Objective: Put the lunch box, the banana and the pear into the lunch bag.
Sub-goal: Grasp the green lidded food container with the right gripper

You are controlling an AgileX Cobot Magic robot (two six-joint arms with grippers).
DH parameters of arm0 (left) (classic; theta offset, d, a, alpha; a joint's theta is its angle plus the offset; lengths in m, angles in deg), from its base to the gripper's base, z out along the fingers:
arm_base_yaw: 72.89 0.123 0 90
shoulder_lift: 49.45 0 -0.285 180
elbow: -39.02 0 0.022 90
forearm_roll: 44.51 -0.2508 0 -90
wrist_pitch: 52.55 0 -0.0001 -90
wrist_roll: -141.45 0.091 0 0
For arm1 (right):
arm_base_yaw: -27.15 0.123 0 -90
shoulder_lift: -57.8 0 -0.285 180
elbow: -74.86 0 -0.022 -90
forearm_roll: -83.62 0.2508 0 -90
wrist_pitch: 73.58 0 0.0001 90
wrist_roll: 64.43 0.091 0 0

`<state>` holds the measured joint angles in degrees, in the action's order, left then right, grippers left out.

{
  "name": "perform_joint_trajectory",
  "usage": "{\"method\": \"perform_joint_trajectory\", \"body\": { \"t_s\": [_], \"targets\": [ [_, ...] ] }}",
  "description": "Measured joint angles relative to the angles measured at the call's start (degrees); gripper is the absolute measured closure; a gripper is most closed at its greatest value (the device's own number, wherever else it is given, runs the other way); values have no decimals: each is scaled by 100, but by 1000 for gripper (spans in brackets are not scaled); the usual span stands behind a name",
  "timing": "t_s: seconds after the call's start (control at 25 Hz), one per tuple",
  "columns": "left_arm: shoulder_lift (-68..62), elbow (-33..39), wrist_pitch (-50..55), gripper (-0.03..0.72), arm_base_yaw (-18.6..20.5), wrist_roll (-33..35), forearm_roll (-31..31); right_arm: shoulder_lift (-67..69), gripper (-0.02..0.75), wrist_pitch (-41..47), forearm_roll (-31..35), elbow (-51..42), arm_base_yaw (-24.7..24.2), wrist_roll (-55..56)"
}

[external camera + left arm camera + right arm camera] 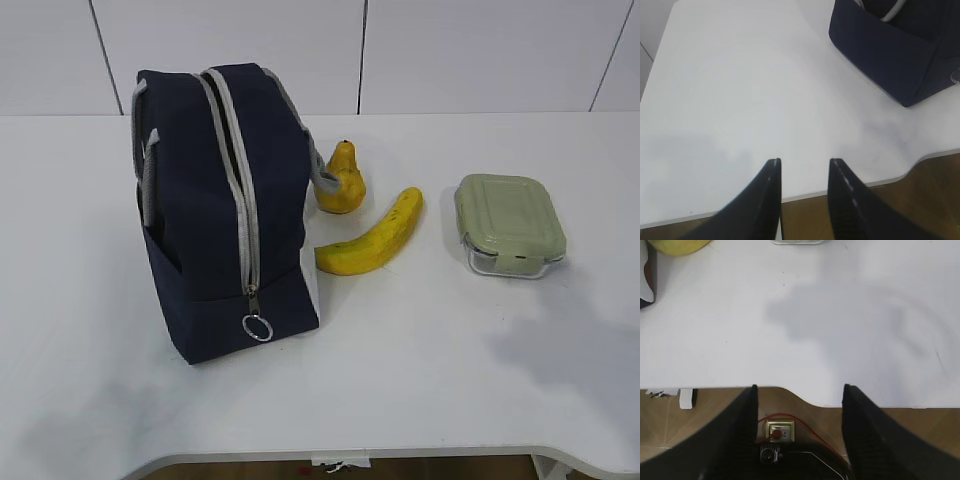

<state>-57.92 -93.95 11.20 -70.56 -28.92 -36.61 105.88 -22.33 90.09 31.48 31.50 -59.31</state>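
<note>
1. The left gripper (802,172) hangs over the near edge of the white surface (420,360), jaws moderately parted and holding nothing.
2. The right gripper (799,395) hangs at the near edge on its own side, jaws parted wider, also holding nothing.
3. The lunch bag (225,205) stands ahead of the left gripper and to its right, well apart from it. Only part of it shows in the left wrist view. The zipper (243,200) appears open, ring pull (257,327) at the near end.
4. The banana (372,240) lies ahead of the right gripper and to its left. Its long axis runs slantwise, the near end beside the bag's base, the far end pointing away toward the lunch box (508,222).
5. The lunch box sits ahead of the right gripper, well apart, lid on, slightly left of its centre line in the wrist view.
6. The pear (341,180) stands beyond the banana, close beside the bag.
7. Judgement: all three items lie nearer the right gripper; the bag lies nearer the left. Nothing is packed, and the bag is already unzipped.
</note>
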Motion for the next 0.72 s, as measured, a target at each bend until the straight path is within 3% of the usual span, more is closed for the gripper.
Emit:
{"method": "perform_joint_trajectory", "body": {
  "t_s": [0.52, 0.72],
  "targets": [
    [0, 0, 0, 444, 0, 0, 0, 2068, 330, -696, 65, 1233, -10, 0],
    [0, 0, 0, 444, 0, 0, 0, 2711, 330, -757, 372, 1778, -352, -96]
  ]
}}
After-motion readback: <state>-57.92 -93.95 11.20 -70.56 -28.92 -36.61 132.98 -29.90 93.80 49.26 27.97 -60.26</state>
